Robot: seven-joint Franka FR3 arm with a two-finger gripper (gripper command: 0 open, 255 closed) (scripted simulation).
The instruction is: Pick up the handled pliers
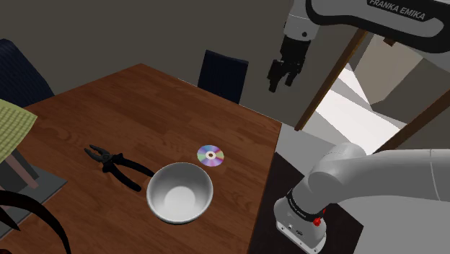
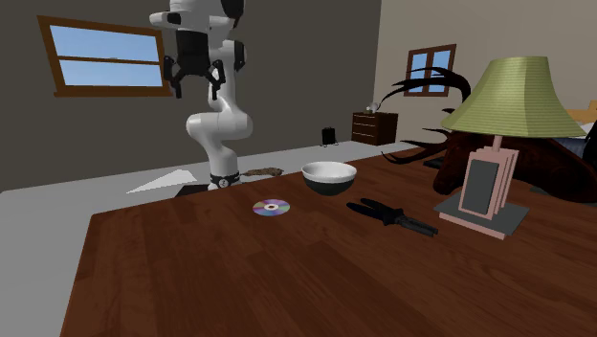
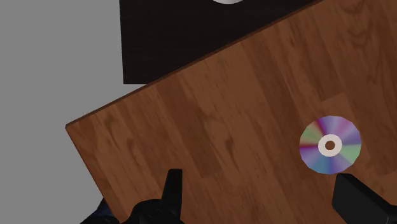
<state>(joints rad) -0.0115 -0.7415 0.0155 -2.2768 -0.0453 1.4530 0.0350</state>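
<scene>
Here, the gripper (image 1: 283, 76) hangs high above the table (image 1: 144, 101), pointing down, fingers spread wide, well apart from the black-handled pliers (image 1: 115, 166).

Pliers (image 1: 115, 167), bowl (image 1: 180, 195) and disc (image 1: 210, 155) lie on table (image 1: 144, 101).

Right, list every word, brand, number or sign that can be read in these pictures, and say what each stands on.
"FRANKA EMIKA": white letters on the dark band of the arm's upper link, in the shoulder view.
Tiny marks on the arm's foot: too small to read.
Disc, bowl, pliers, lamp: no writing shows on them.
</scene>
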